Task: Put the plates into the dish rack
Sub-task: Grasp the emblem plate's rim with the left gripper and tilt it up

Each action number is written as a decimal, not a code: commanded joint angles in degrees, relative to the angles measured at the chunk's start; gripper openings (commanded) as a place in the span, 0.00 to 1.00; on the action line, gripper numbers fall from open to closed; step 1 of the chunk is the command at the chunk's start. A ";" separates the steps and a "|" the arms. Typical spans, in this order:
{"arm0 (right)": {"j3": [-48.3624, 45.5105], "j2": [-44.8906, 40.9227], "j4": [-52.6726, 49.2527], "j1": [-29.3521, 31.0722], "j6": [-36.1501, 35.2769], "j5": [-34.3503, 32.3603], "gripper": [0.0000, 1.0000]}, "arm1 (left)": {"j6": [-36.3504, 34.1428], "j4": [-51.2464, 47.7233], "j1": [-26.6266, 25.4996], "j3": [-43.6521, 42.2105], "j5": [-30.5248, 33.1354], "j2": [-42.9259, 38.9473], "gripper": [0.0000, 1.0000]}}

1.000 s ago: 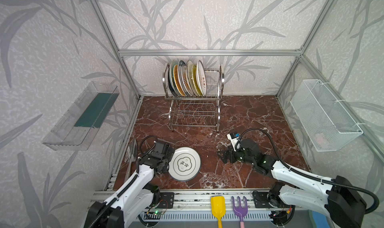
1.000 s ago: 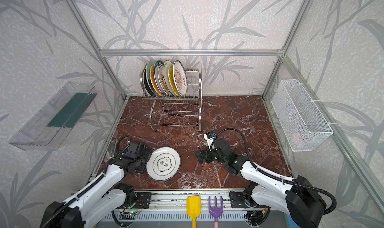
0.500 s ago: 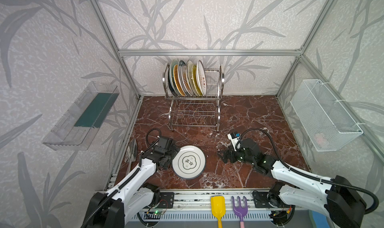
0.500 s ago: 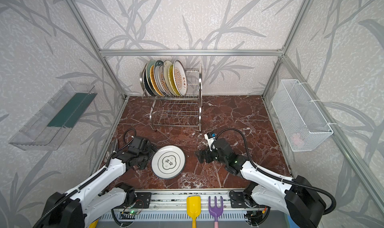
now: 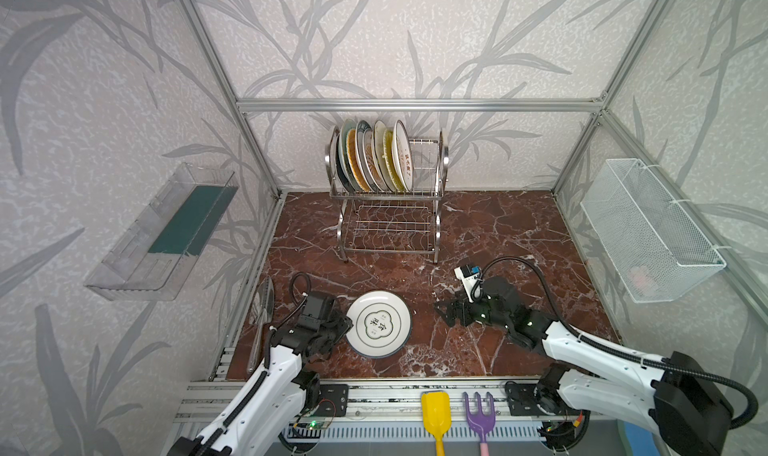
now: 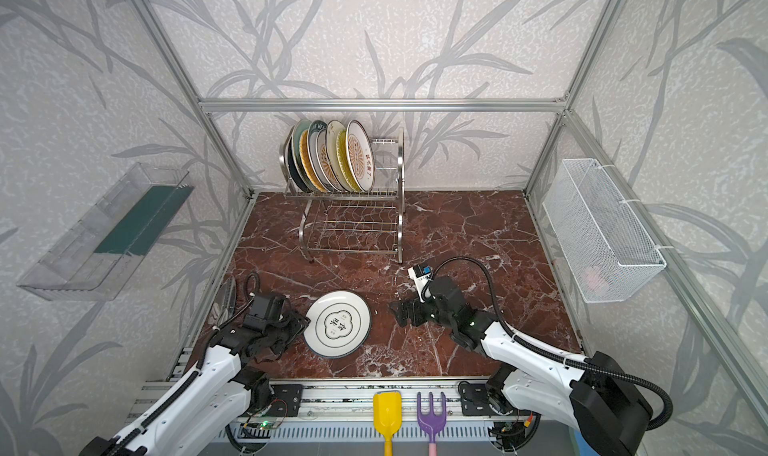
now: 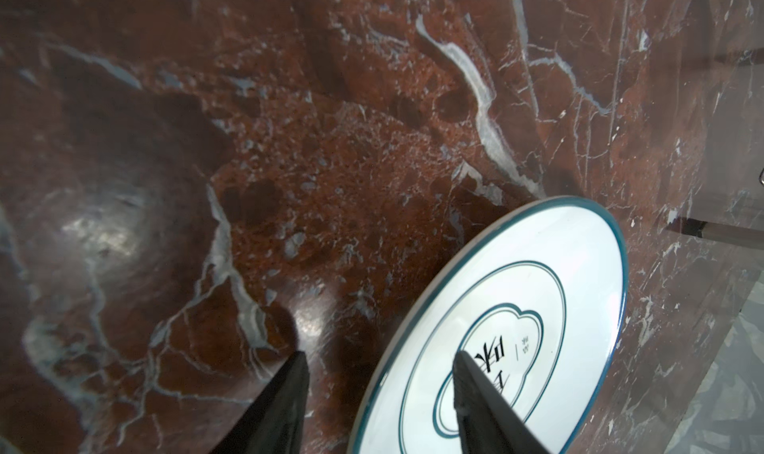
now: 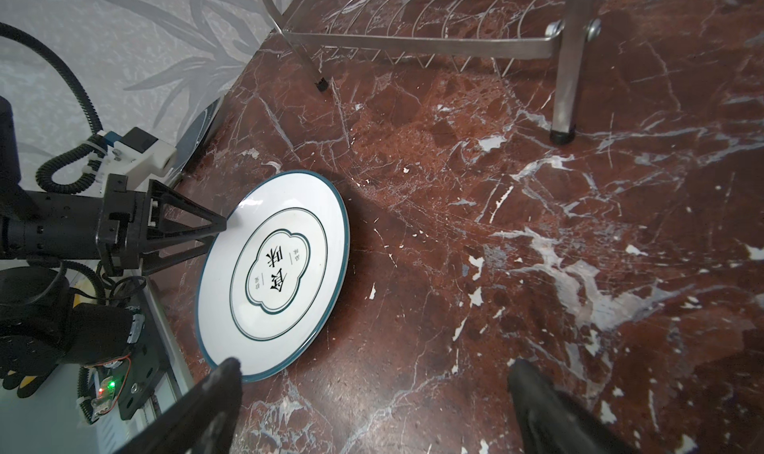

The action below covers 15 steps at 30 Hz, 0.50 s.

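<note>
The left gripper (image 5: 345, 324) sits at the lower left of both top views (image 6: 303, 324). Its jaws stand part-way apart and straddle the left rim of the teal-rimmed plate (image 5: 378, 323). In the right wrist view the upper fingertip (image 8: 223, 223) lies on the rim's top face and the lower finger runs under the edge. In the left wrist view the left gripper (image 7: 380, 354) has one finger over the printed centre and the other over bare marble, with a dark gap between that finger and the rim. No firm clamp is shown.

The right gripper (image 5: 442, 312) is at lower centre-right, with its jaws spread fully wide (image 8: 374, 365). It holds nothing and hangs over the marble tabletop (image 5: 498, 234).

The teal-rimmed plate (image 6: 337, 323) is round, glossy and white, with a thin teal edge line, teal rings and a cloud-shaped outline around black Chinese characters (image 8: 281, 274). It lies face up at lower centre, between the two grippers — the left at its rim, the right near its right edge but apart. Whether the left edge is raised off the marble cannot be told.

A long-handled metal utensil lies at the table's left border.

The dish rack (image 5: 388, 249) stands at upper centre by the back wall. Its upper tier carries the racked plates (image 5: 374, 159) — upright, packed toward its left end.
</note>
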State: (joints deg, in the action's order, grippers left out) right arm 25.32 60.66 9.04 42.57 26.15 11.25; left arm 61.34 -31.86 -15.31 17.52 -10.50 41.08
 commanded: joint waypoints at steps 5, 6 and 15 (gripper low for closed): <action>-0.62 -0.64 2.30 -0.20 0.30 1.66 0.99 | -1.30 1.57 0.28 -3.32 -4.35 -2.41 0.46; -0.62 -0.57 2.39 -0.18 0.38 1.82 0.99 | -1.27 2.92 0.28 -4.09 -5.27 -2.49 0.46; -0.62 -0.81 2.39 -0.19 0.40 1.81 0.99 | -1.63 8.09 0.26 -7.28 -9.90 -3.56 0.43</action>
State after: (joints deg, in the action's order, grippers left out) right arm 25.30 60.66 10.07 42.57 26.39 12.56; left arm 59.99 -25.21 -15.29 12.05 -18.11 37.93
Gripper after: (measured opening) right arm 0.992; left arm 0.432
